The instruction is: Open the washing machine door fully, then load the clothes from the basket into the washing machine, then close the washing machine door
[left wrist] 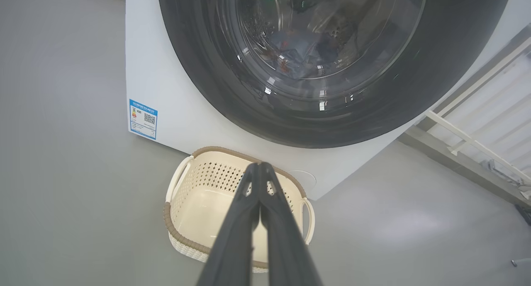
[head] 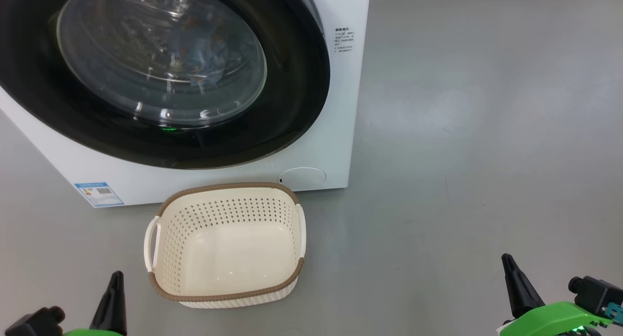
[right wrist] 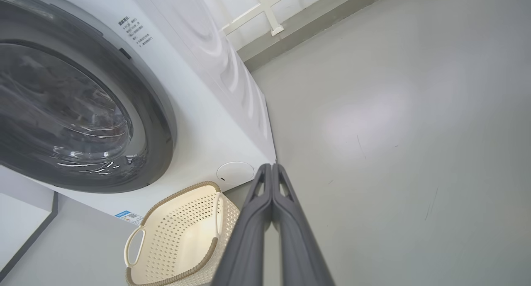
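Observation:
The white washing machine stands at the upper left of the head view. Its round black-rimmed door lies flat against the front. Through the glass I see the clothes, blue fabric with orange marks, inside the drum; the left wrist view shows the clothes too. On the floor in front stands the cream basket with nothing in it. My left gripper is shut, low and left of the basket. My right gripper is shut, far to the basket's right. In their own views the left gripper and right gripper press their fingers together.
Grey floor spreads wide to the right of the machine. A blue label sticker and a round white flap mark the machine's lower front. A white railing runs along the wall behind the machine.

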